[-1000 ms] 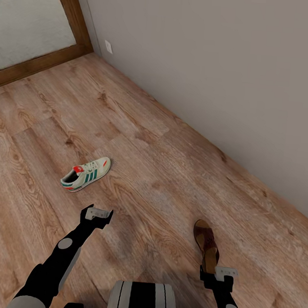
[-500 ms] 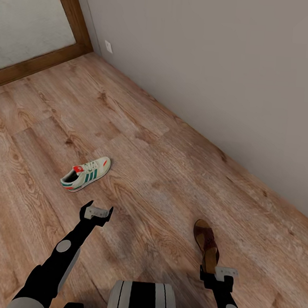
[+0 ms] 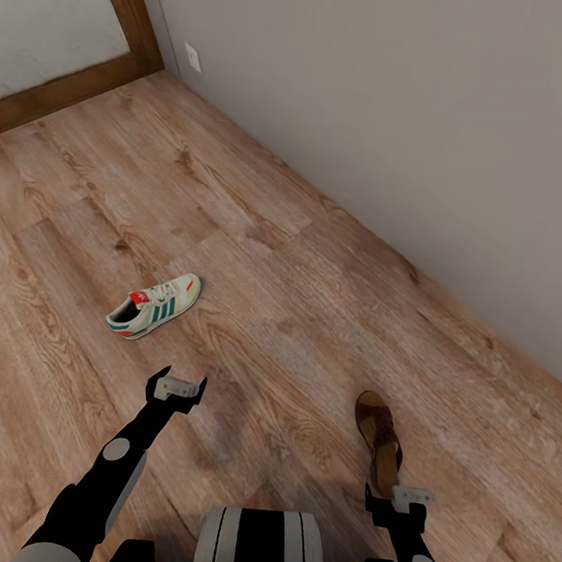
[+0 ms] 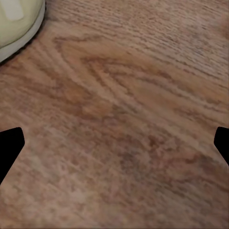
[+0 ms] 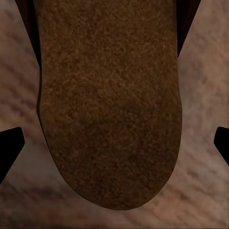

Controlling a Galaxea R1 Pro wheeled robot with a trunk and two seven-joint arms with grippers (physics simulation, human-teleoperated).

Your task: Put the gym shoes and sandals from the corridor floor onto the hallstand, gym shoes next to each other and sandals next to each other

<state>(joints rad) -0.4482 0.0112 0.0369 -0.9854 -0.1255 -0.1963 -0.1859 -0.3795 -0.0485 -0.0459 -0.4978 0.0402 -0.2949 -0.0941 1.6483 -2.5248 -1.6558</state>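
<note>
Floor (image 3: 316, 258): wood-grain planks, running from the grey wall (image 3: 397, 96) at 1 o'clock down to the robot's trunk at 6 o'clock.

Gym shoe (image 3: 153, 306): one, white with green stripes and a red tongue label, lying on the floor at about 9 o'clock from the head view's centre, toe toward the wall. In the left wrist view a pale sole edge (image 4: 16, 24) is cut off by the frame corner.

Sandal (image 3: 378, 441): one, dark brown, on the floor at about 5 o'clock, its heel end hidden behind the right claw. The right wrist view gives the tan footbed's rounded heel (image 5: 109, 109) close up; only the strap's edges visible there.

Left claw (image 3: 178, 387): hovering above bare floor, near the gym shoe and apart from it; jaws spread wide, nothing between them, fingertips (image 4: 9, 148) at the frame edges.

Right claw (image 3: 400, 499): directly over the sandal's heel; jaws wide, fingertips (image 5: 9, 145) standing either side of the footbed; contact cannot be made out.

Door frame (image 3: 68, 87): brown wood, at 11 o'clock, cropped by the frame. Small white wall outlet (image 3: 192, 57) beside it.
</note>
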